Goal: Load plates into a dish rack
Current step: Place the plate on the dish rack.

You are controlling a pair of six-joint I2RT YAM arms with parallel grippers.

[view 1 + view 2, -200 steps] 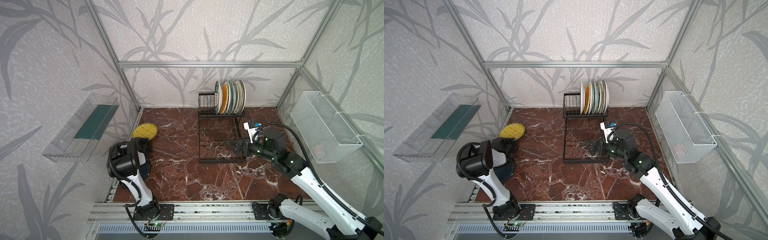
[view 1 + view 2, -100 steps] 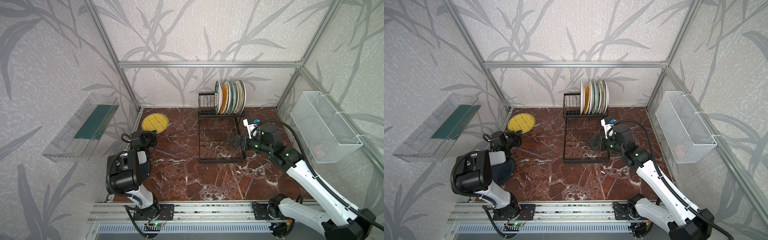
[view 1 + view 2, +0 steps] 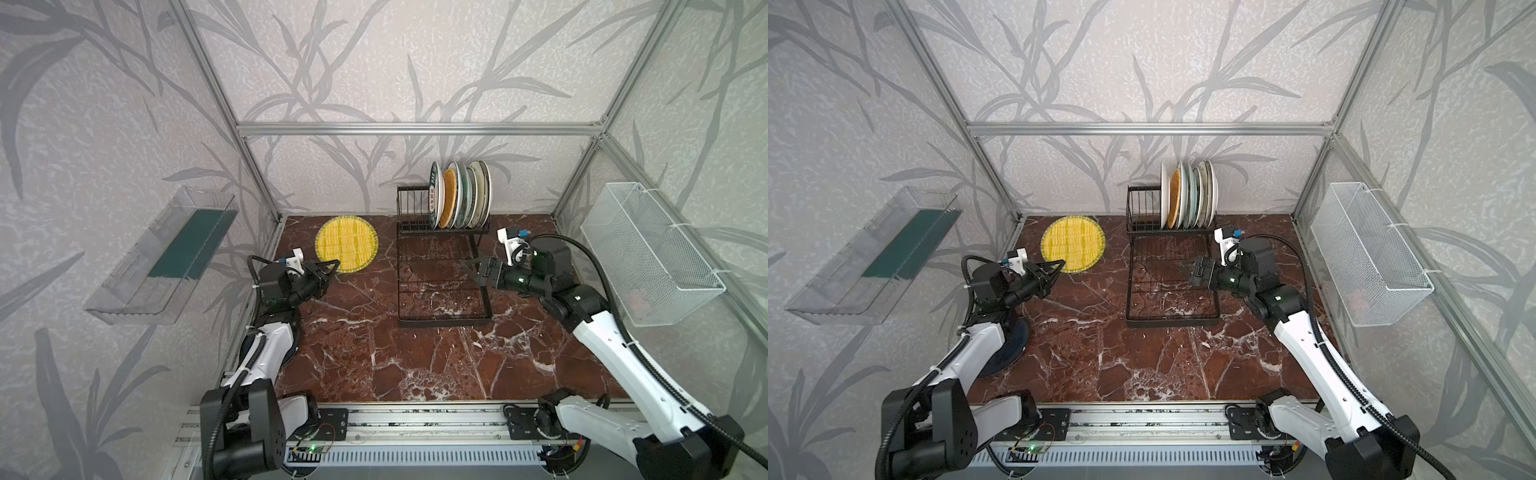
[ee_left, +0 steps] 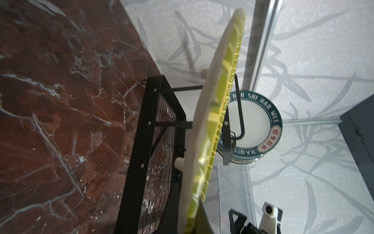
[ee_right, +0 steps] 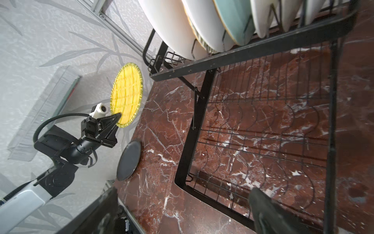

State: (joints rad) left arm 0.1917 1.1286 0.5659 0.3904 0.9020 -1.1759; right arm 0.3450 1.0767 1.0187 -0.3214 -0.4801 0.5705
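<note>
Change: yellow plate (image 3: 346, 244) now lifted up
Left gripper (image 3: 333, 264): clamped on its rim
Right gripper (image 3: 473, 271): wide, empty
Next: dish rack (image 3: 441, 318) slot

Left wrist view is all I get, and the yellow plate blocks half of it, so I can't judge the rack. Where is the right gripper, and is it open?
Observer: The right gripper hangs open over the flat tray of the dish rack, holding nothing.
Operator: How full is the slot row?
Observer: Several plates stand side by side at the end nearer the right arm; the slots toward the left arm are free.
Operator: Any other plate to load?
Observer: One black plate lies flat under the left arm.
</note>
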